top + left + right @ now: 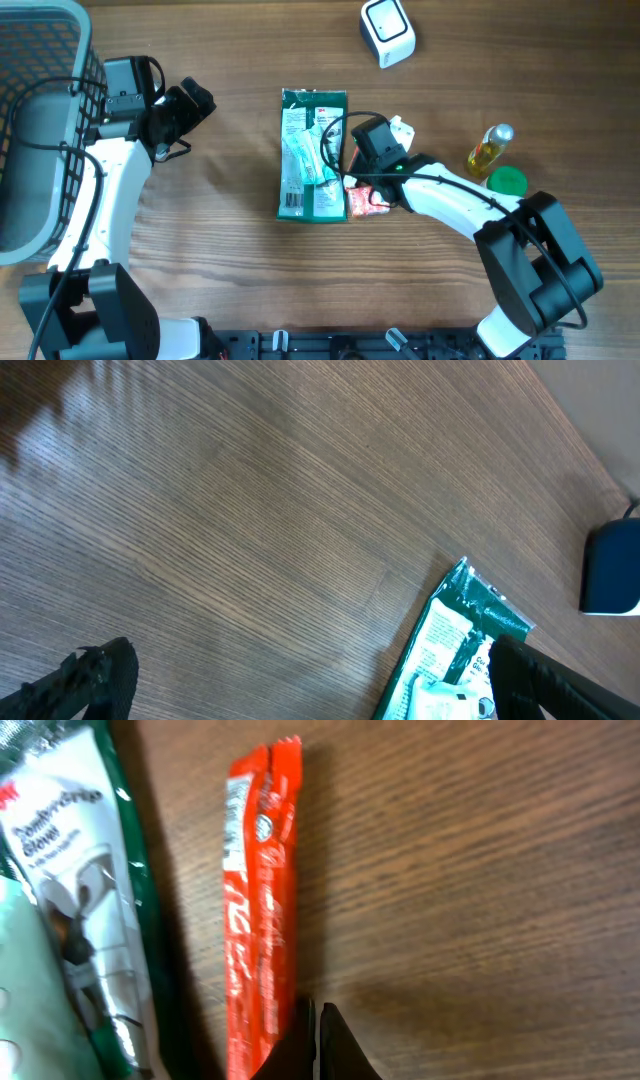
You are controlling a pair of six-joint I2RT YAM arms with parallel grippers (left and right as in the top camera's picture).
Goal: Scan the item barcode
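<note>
You have the grey basket [85,50] at upper left, your left gripper [192,118] near it, jaws wide apart and empty. The green glove pack [312,155] lies flat at centre, the white scanner [387,32] at upper right. The red packet [262,910] lies just beside the pack; your right gripper [315,1040] is closed at its end, grip unconfirmed.
</note>
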